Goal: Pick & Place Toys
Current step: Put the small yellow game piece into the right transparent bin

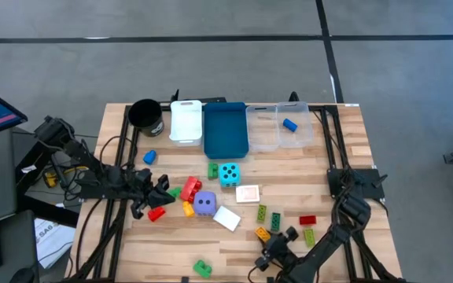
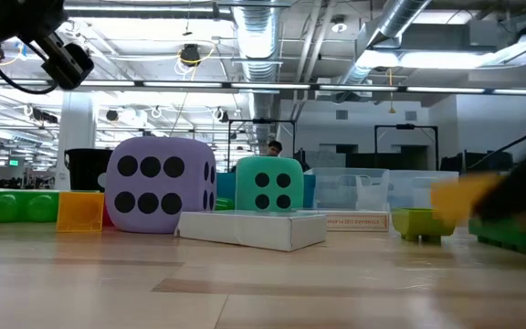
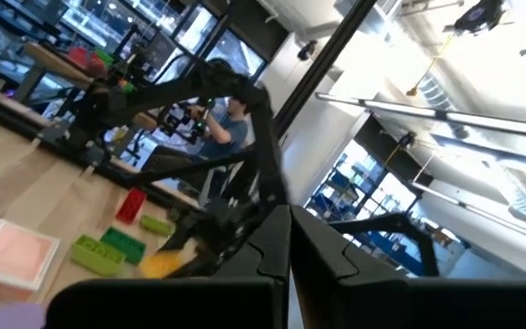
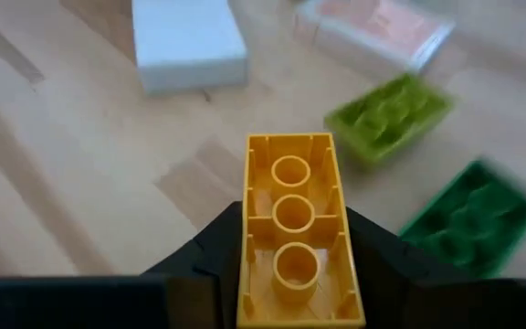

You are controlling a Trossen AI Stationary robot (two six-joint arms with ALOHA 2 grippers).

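Observation:
My right gripper [image 4: 292,239] is shut on a yellow brick [image 4: 292,219] near the table's front, right of centre [image 1: 266,235]. In the low view the brick [image 2: 459,196] shows as a blur above the table top. My left gripper [image 1: 160,189] is shut on nothing and hangs above the table's left part [image 2: 62,59]. In the middle lie a purple die [image 1: 204,203], a cyan die [image 1: 229,174], two white cards [image 1: 227,218] [image 1: 248,193] and loose bricks, resting flat on the wood. My right gripper pinches the yellow brick's two long sides [image 4: 247,239] between its two fingers, at the end nearest the wrist. The fingers slant down toward the table and lie along the brick. The brick sticks out ahead of them, hollow underside toward the wrist camera, lifted clear.
Along the far edge stand a black cup [image 1: 145,115], a white bin [image 1: 185,120], a blue bin [image 1: 225,130] and clear bins [image 1: 279,126] with a blue brick [image 1: 289,124] inside. Green bricks [image 1: 268,215] [image 1: 309,236] and a red brick [image 1: 307,220] lie close to my right gripper.

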